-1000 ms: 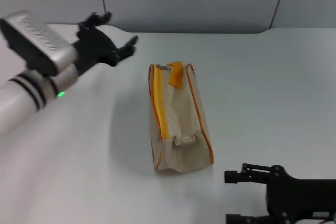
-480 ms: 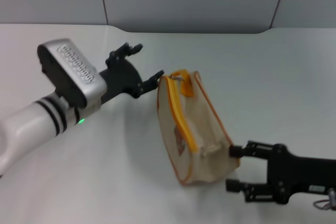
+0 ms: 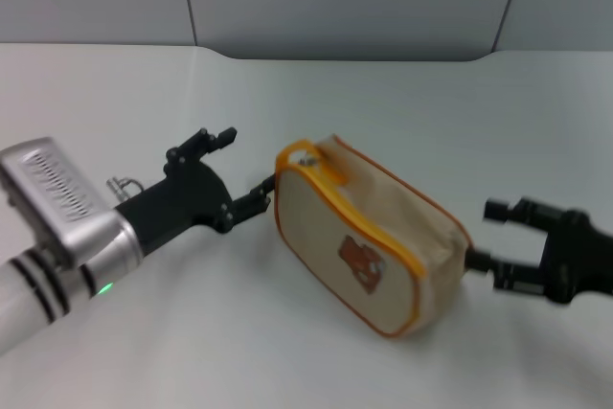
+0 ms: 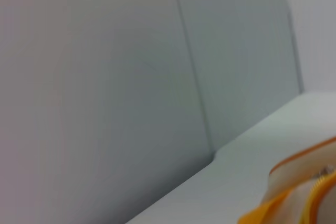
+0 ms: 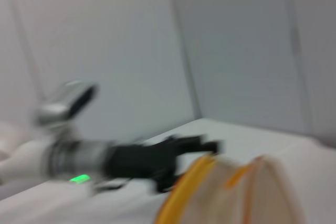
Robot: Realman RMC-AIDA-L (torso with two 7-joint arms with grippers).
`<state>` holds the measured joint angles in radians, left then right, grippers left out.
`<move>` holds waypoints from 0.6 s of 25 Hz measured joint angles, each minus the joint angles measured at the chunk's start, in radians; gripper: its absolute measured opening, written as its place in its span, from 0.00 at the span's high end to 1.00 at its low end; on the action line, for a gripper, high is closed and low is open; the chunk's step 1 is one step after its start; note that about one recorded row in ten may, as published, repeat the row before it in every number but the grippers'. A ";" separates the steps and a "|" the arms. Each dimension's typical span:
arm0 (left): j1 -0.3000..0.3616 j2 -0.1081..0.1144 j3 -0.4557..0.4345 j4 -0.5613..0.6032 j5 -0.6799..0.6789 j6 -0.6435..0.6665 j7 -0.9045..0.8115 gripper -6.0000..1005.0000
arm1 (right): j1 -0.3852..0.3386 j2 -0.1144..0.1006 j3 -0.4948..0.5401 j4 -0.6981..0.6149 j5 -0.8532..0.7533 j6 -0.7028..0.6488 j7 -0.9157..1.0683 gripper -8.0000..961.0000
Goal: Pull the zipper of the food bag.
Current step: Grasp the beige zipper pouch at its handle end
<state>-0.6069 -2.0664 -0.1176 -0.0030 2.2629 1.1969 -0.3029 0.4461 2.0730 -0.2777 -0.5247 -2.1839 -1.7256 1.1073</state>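
STEP: approach, zipper not yet pulled | ITEM: food bag (image 3: pixel 369 246) on desk (image 3: pixel 287 352), bear side up | L fingers (image 3: pixel 247 171) wide, at handle end | R fingers (image 3: pixel 488 235) wide, at opp. end | NEXT: find pull tab, pinch it.

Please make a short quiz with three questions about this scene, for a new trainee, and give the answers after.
1. True or false: the bag lies with its bear print facing the head camera.
2. Which pincer is at the bag's end where the orange handle is?
A. left
B. right
C. neither
3. Fill in: both pincers are ____ (open or shut).

Key
1. True. The print shows on the bag's large beige side.
2. A. The left pincer is beside that end, one finger near the corner; whether it touches is unclear. The right pincer is at the opposite end.
3. Open. Each has spread fingers and holds nothing.
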 joint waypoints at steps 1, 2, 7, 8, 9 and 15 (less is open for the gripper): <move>0.011 0.000 0.018 0.016 0.000 0.034 -0.035 0.25 | 0.005 -0.001 0.019 -0.002 0.002 0.014 0.003 0.15; 0.022 -0.001 0.037 0.034 0.000 0.074 -0.078 0.26 | 0.009 -0.001 0.031 -0.002 0.005 0.027 0.007 0.15; 0.073 -0.003 0.068 0.087 0.000 0.209 -0.162 0.26 | 0.031 0.003 0.034 0.002 0.014 0.080 0.015 0.15; 0.080 -0.003 0.072 0.102 0.000 0.239 -0.191 0.26 | 0.033 0.005 0.034 0.003 0.017 0.091 0.012 0.15; 0.082 -0.003 0.077 0.110 0.000 0.253 -0.208 0.26 | 0.036 0.006 0.034 0.005 0.020 0.104 0.008 0.15; 0.103 -0.006 0.137 0.112 0.000 0.302 -0.231 0.27 | 0.053 0.011 0.034 0.023 0.051 0.195 0.003 0.15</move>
<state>-0.5036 -2.0724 0.0198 0.1088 2.2628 1.4993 -0.5339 0.4993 2.0842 -0.2439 -0.5018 -2.1330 -1.5302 1.1100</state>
